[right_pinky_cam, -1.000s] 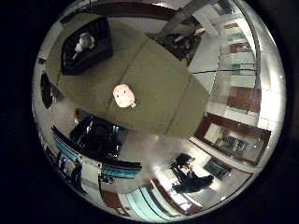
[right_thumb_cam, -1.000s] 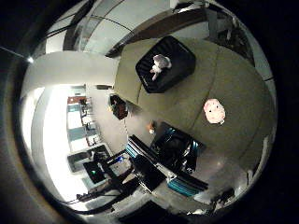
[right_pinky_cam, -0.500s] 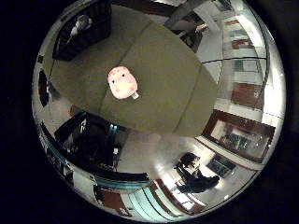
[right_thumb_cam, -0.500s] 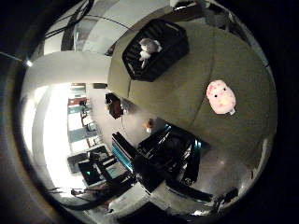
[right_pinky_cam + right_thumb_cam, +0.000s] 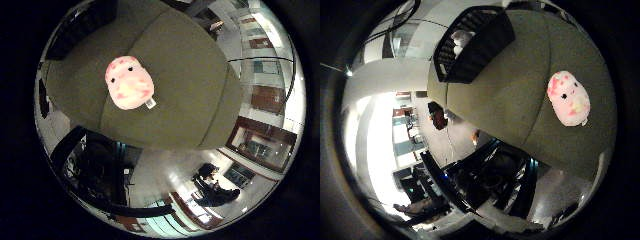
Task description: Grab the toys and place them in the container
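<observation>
Pink plush toy [image 5: 129, 82]: lies alone on the olive table [image 5: 200, 85], in open surface, well apart from the container.
Container [image 5: 472, 45]: black slatted crate at the table's far corner; a pale toy [image 5: 460, 39] already inside.
Handling, judged: soft, light, compressible; not fragile, unlikely to slip.
Hold point, judged: across the rounded body, clear of the small white tag [image 5: 150, 103].
Hand: not in view; finger state cannot be told, nothing seen held.
</observation>
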`<state>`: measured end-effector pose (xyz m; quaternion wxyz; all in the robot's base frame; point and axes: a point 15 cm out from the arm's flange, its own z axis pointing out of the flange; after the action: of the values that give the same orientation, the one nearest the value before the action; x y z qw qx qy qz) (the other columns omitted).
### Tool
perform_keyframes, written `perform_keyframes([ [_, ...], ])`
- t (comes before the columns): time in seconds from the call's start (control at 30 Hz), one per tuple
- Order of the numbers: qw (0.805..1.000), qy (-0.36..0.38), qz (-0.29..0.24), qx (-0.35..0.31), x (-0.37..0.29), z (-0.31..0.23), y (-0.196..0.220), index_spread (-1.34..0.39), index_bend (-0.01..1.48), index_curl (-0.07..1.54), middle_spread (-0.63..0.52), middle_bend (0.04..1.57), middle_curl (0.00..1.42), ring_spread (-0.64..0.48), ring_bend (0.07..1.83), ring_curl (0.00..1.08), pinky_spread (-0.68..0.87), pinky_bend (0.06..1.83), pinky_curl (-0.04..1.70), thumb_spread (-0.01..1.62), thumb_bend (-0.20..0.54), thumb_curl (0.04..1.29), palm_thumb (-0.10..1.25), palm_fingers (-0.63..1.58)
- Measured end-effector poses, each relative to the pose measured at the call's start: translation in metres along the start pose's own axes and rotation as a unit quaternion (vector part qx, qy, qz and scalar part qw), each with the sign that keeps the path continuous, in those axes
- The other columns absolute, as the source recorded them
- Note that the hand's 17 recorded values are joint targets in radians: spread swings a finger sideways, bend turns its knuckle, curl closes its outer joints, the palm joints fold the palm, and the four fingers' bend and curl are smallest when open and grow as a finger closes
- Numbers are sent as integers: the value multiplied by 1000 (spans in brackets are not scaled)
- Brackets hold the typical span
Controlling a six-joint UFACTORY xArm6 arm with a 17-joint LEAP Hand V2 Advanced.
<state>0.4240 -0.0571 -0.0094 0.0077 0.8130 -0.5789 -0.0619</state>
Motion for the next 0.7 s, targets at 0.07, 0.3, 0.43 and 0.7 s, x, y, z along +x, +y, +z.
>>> perform_keyframes([
  [0.07, 1000, -1, 8, -1, 6, 6, 3, -318, 151, 244, 89, 192, 318, 173, 301, 276, 255, 508, 194, 972, -28, 281, 313, -22],
  [0.3, 1000, -1, 25, -1, 24, 29, 5, -311, 154, 250, 89, 195, 322, 174, 305, 273, 255, 503, 186, 972, -27, 281, 318, -13],
  [0.43, 1000, -2, 30, -2, 33, 39, 0, -311, 154, 252, 88, 196, 325, 173, 309, 273, 255, 503, 184, 973, -27, 281, 328, -12],
  [0.7, 999, -8, 40, -11, 46, 68, -9, -311, 154, 253, 89, 195, 327, 173, 311, 270, 255, 509, 184, 978, -27, 282, 345, -12],
])
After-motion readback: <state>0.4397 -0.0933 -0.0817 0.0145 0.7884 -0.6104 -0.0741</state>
